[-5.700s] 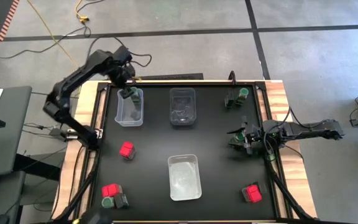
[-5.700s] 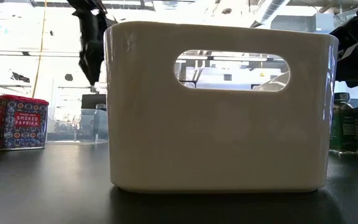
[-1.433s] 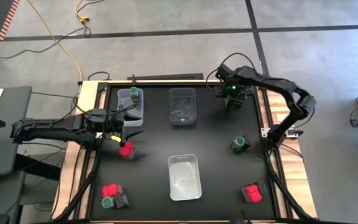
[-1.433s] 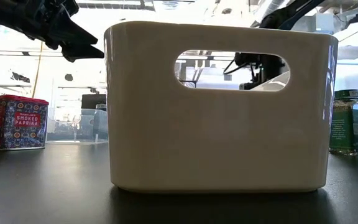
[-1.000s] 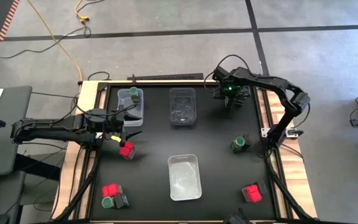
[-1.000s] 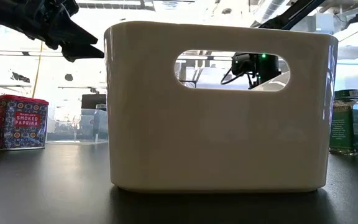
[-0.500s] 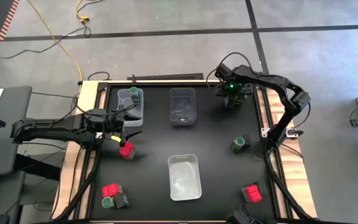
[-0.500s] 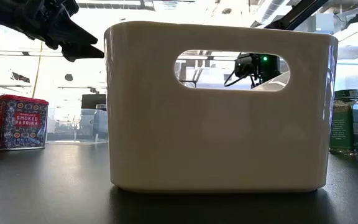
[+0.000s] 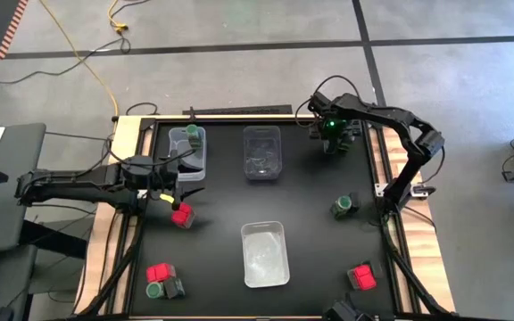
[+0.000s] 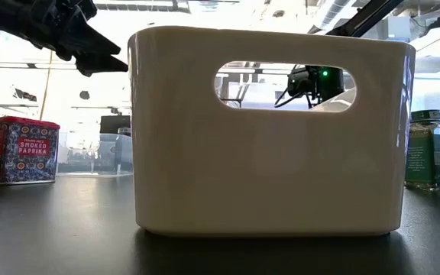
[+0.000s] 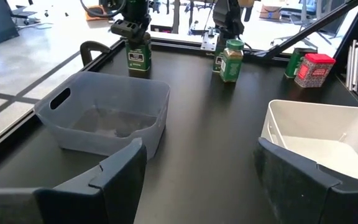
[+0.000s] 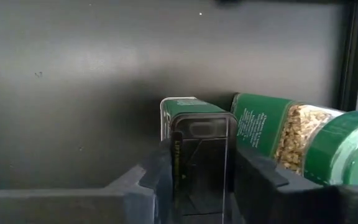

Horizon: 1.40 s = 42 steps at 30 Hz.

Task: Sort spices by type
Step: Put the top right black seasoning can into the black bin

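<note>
Near the matte black surface's point(image 9: 302, 223) far right corner, the right hand point(image 12: 201, 171) pinches a dark, glossy rectangular box point(image 12: 197, 146) beside a green-lidded jar point(image 12: 303, 140), while the left hand point(image 11: 197, 168) hangs spread near the left edge.

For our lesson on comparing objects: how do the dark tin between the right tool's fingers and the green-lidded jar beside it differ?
The dark tin is boxy with flat sides; the green-lidded jar is round. The tin is opaque, while the jar's clear band shows pale spice inside. The right tool is shut on the tin; nothing holds the jar. Both are small spice containers at the table's far right corner.
</note>
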Motion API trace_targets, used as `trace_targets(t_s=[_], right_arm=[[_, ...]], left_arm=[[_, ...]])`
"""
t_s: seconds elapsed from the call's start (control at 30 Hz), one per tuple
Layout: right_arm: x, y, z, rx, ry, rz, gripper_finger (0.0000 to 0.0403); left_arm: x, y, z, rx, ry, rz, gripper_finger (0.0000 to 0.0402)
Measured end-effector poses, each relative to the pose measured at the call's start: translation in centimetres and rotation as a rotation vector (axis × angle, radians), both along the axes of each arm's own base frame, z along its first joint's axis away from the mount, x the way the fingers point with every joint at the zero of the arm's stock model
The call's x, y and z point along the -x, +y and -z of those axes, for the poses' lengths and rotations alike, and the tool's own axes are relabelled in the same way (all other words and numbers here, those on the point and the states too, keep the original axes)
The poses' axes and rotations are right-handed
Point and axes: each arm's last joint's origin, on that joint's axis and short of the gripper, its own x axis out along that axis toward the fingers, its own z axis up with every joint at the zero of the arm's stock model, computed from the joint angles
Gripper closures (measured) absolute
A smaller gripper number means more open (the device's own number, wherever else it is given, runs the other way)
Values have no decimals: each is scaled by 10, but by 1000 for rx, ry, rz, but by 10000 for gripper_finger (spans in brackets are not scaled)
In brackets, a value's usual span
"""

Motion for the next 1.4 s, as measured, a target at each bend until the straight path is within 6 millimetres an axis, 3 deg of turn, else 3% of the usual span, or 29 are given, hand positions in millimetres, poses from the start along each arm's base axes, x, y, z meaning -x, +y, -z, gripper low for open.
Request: trace_targets(t_s=[0.23, 0.97, 1.4], right_arm=[[0, 0, 0, -3, 0, -7, 230], [-4, 5, 0, -12, 12, -76, 238], [0, 11, -14, 6, -7, -106, 239]], left_arm=[[0, 0, 0, 7, -2, -2, 119], [0, 0, 0, 6, -1, -2, 119], [0, 0, 0, 6, -1, -2, 119]])
